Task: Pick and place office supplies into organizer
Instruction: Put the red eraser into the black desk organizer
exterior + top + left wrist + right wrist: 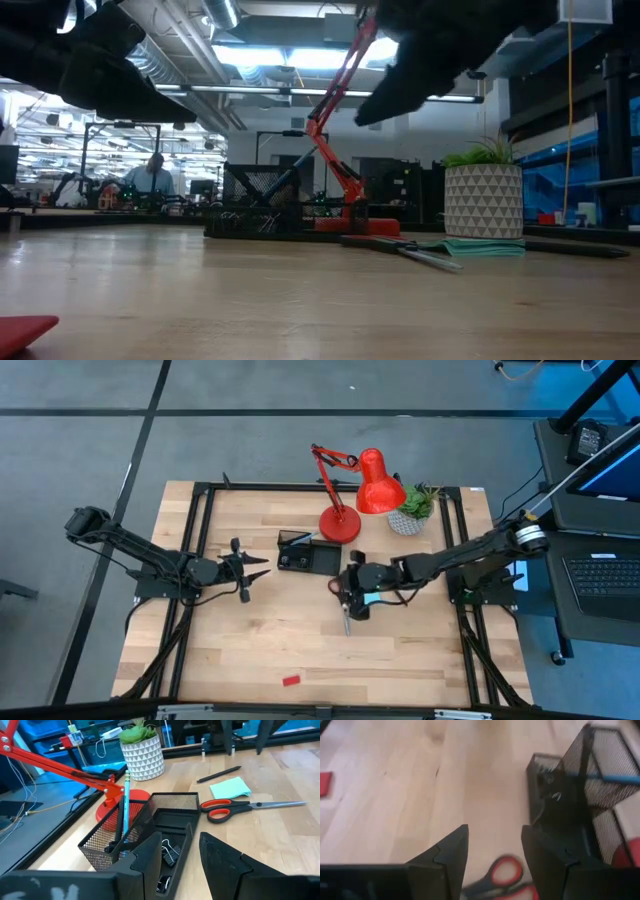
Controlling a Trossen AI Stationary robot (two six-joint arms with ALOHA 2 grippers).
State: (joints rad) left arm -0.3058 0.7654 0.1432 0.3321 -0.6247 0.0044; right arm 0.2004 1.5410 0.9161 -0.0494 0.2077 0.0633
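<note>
A: Right gripper first?
B: It hung over the scissors, jaws parted a moderate way, nothing between them. My guess is it was lined up to come down on the handles. In the top view it sat mid-table, just on the near side of the organizer.

A: Left gripper?
B: The left gripper was also parted and empty, pointed at the organizer from the table's left side, apart from it. It looked like it was waiting.

A: Where were the supplies?
B: One pair of scissors lay flat on the wood beside the organizer, blades pointing away from it. One sticky-note pad was touching or just next to the scissors, and one black pen lay just beyond it. One red block was well apart, near the table's front edge. All four were still outside the organizer.

A: Anything already inside?
B: One light-blue pen stood upright in the tall mesh cup, probably because that cup is what keeps pens standing. Binder clips sat in the low front slot; at least two, exact count unclear.

A: Not task items?
B: One red lamp and one potted plant behind the organizer. One person showed far back in the room.
</note>
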